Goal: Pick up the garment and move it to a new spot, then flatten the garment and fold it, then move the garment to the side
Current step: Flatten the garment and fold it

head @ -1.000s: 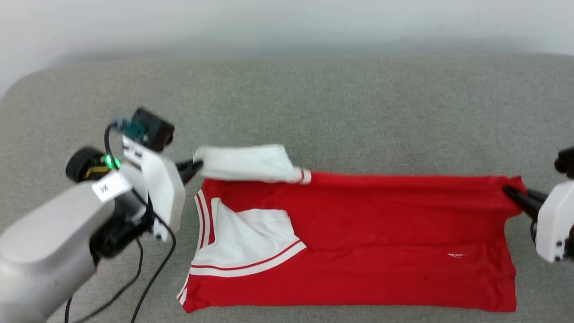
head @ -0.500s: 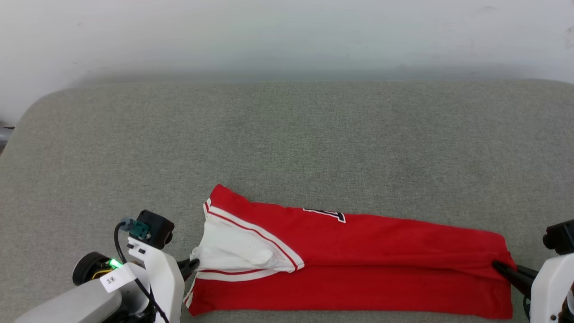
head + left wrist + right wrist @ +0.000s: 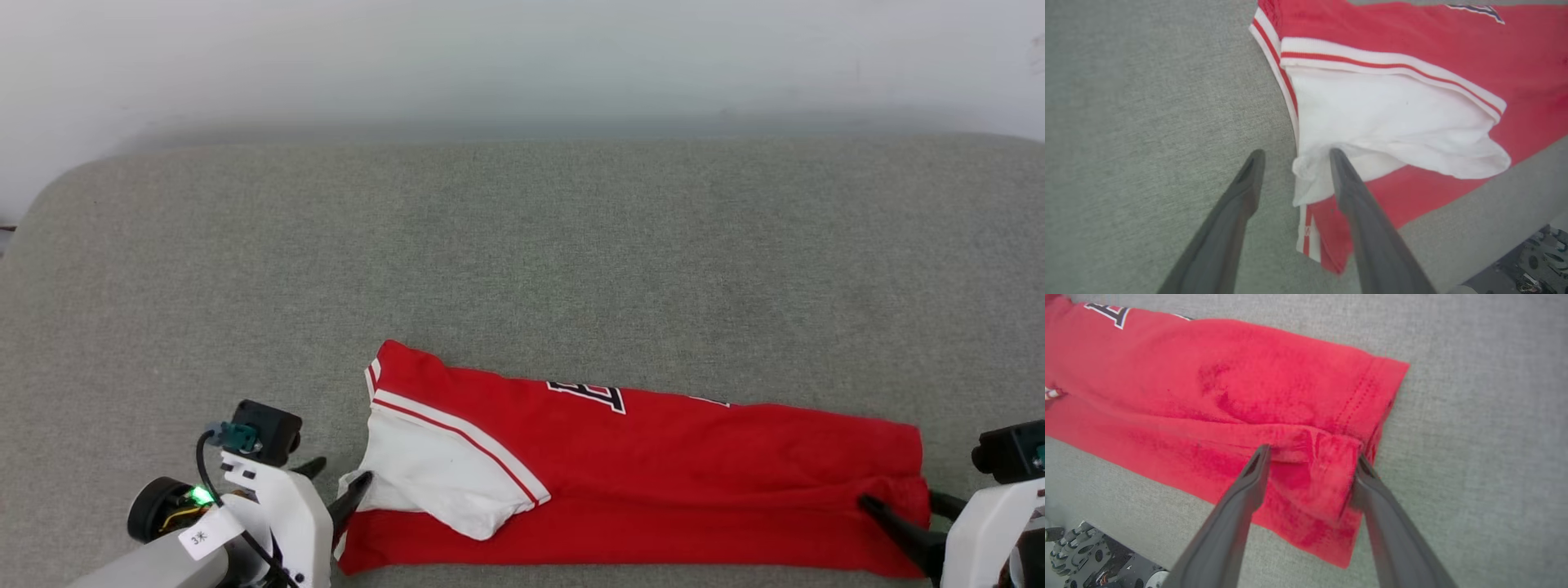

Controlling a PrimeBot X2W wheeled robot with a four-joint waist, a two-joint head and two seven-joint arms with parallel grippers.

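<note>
Head view: garment (image 3: 694,465) between left jaws and right jaws; both open, straddling edges.

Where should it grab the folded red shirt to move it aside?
Likely the shirt by its two short ends: sleeve end from the left, hem from the right. It lies as a long flat strip, so end grips keep the fold.

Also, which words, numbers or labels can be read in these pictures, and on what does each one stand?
"3" and then one unclear mark: handwritten on the white tag on the left arm.
Black-and-white lettering on the shirt: the fold hides most of it and only parts of letters show; not readable as a word.
Nothing else can be read.
</note>
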